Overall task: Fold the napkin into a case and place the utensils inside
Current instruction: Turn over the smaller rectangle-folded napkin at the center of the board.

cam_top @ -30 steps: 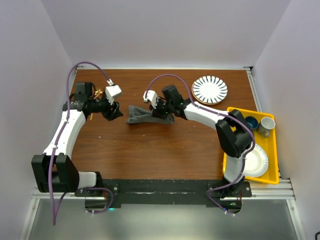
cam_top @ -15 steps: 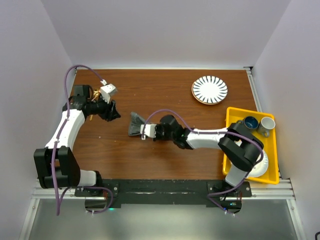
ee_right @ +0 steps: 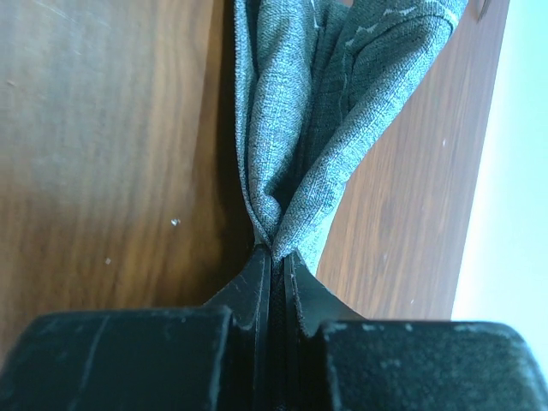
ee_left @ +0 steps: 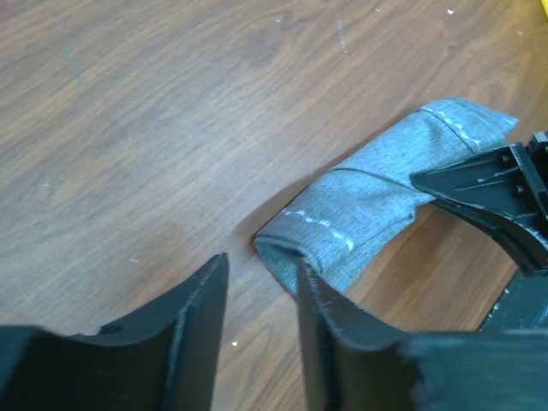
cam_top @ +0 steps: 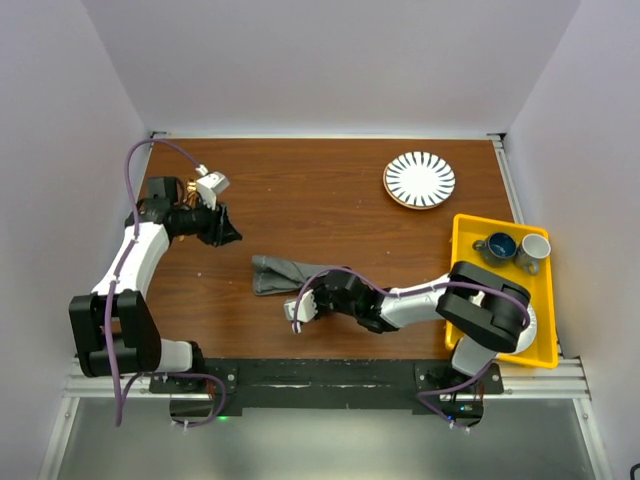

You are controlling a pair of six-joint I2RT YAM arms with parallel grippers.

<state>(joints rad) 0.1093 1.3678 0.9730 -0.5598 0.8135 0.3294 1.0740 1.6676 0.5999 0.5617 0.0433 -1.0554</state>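
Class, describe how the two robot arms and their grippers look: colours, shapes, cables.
Both the left arm and right arm have white links between bulky black joints, with a purple cable looping along each. The left gripper and right gripper have matte black, scuffed, tapering fingers.

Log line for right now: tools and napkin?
right tool: shut on napkin end | left tool: open, empty, apart from napkin | napkin: bunched strip on table
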